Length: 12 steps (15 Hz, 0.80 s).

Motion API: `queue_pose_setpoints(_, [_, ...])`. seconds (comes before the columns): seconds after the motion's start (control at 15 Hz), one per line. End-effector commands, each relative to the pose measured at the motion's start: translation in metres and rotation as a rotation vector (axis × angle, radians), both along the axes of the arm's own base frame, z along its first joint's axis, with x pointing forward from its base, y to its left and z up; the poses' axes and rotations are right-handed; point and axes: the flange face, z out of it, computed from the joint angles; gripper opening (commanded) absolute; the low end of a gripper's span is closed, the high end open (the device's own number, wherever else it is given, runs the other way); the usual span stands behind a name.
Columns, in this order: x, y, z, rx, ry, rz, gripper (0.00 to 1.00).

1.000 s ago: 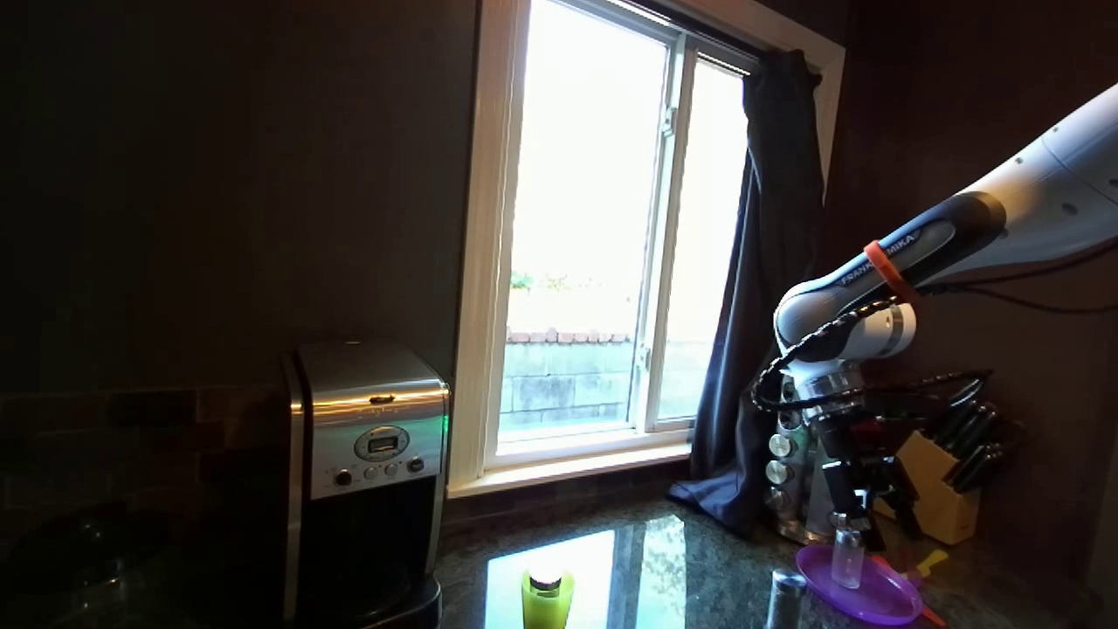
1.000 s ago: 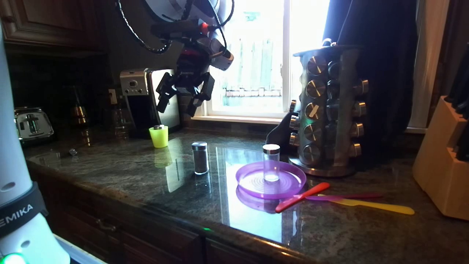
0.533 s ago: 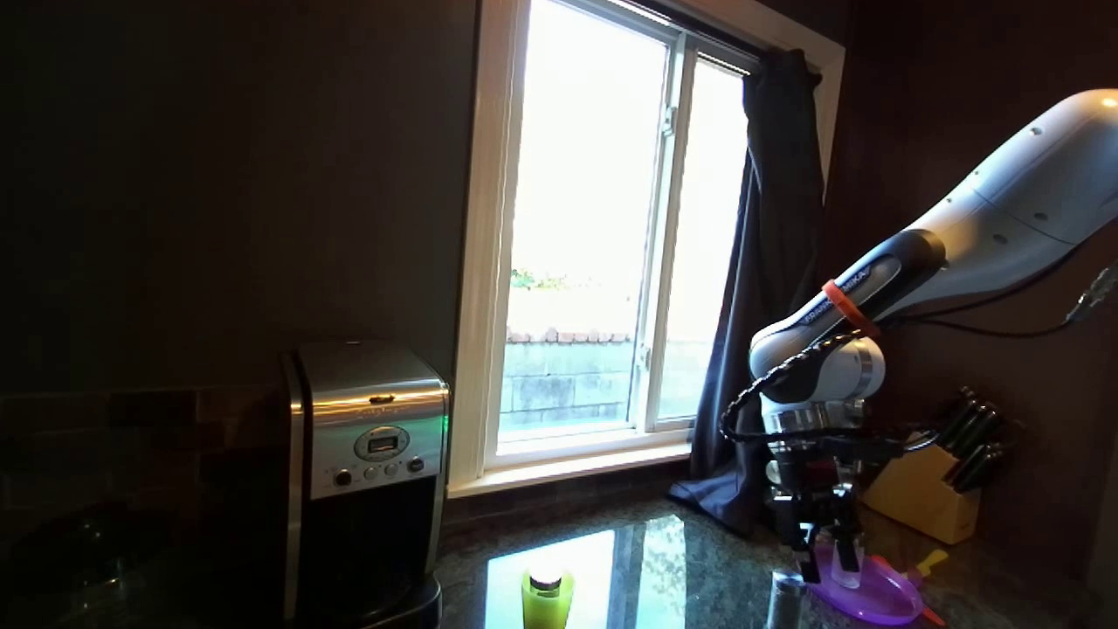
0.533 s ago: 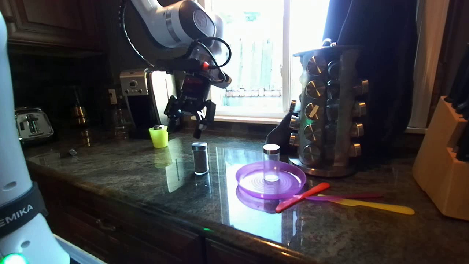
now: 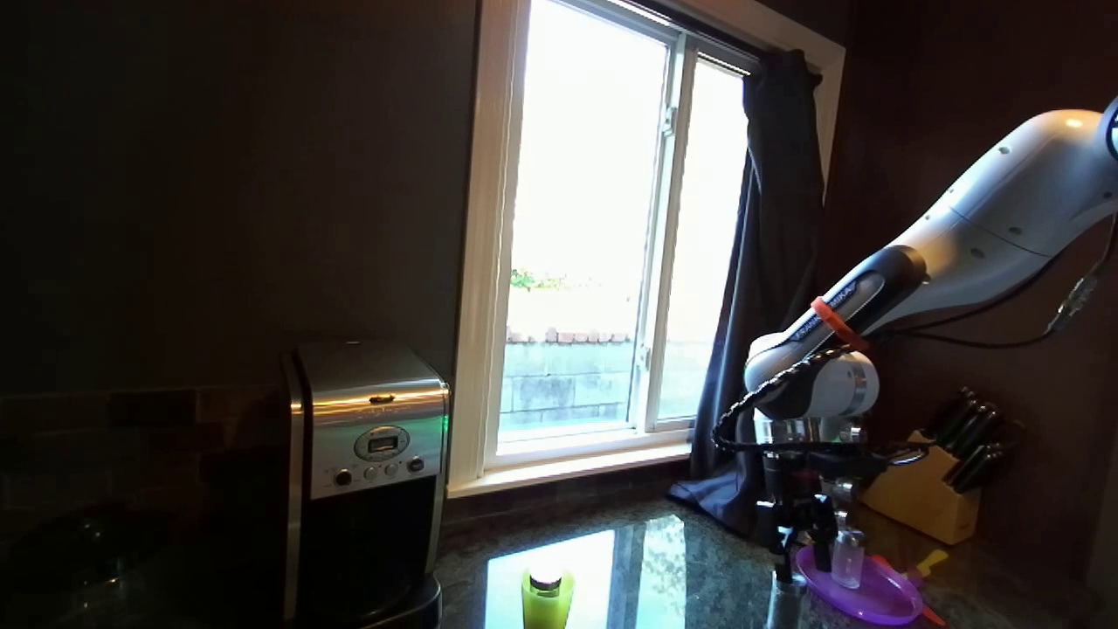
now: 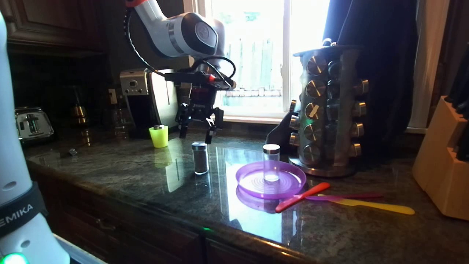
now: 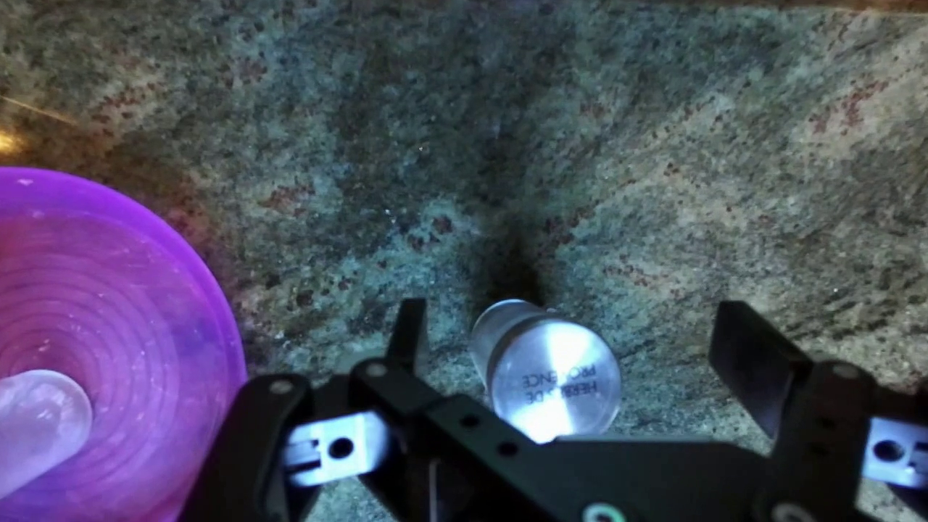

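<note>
Black gripper [image 6: 195, 138] spread above a Herbes de Provence spice jar [image 6: 200, 159]

Lime cup [image 6: 158, 138] at left, well apart, holds a metal-capped container [image 6: 158, 127]; next along, the fingers [image 6: 209, 136] stand wide, holding nothing; the spice jar is upright on the granite countertop [image 6: 110, 168] just beneath them; in the wrist view its lid [image 7: 557, 380] lies between the two, nearer the finger at that picture's left, and touches neither as far as shows; for a sound grasp it seems best to shift slightly until the lid is centred, lower straight down, and close on the glass below the lid, gently, since smooth glass may slip; at right a purple plate [image 6: 253, 187] carries a clear silver-capped jar [image 6: 271, 163], so a wide finger coming down off line could clip the rim.

Writing, left to right: EMIKA on a dark band [image 6: 29, 216] of the Franka arm [image 6: 13, 157]; the coffee maker [image 6: 130, 77], its markings too small to read; pale lettering on the gripper, also too small; HERBES DE PROVENCE on the lid, upside down in the wrist view; on the spice rack [image 6: 326, 110], no lettering that can be made out.
</note>
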Motion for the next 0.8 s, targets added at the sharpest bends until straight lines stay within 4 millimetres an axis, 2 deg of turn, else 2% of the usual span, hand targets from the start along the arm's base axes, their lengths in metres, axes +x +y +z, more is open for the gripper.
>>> queue_pose_setpoints(0.0, [0.004, -0.001, -0.012, 0.022, -0.032, -0.028, 0.96])
queue_pose_setpoints(0.13, [0.007, -0.001, -0.016, 0.023, -0.045, -0.033, 0.87])
queue_pose_setpoints(0.27, [0.007, 0.000, -0.018, 0.030, -0.053, -0.037, 0.70])
queue_pose_setpoints(0.33, [0.008, 0.001, -0.020, 0.028, -0.055, -0.038, 0.68])
queue_pose_setpoints(0.4, [0.008, 0.000, -0.021, 0.027, -0.060, -0.039, 0.71])
queue_pose_setpoints(0.47, [0.009, 0.000, -0.022, 0.023, -0.067, -0.038, 0.63])
queue_pose_setpoints(0.73, [0.012, -0.002, -0.026, 0.010, -0.091, -0.037, 0.64])
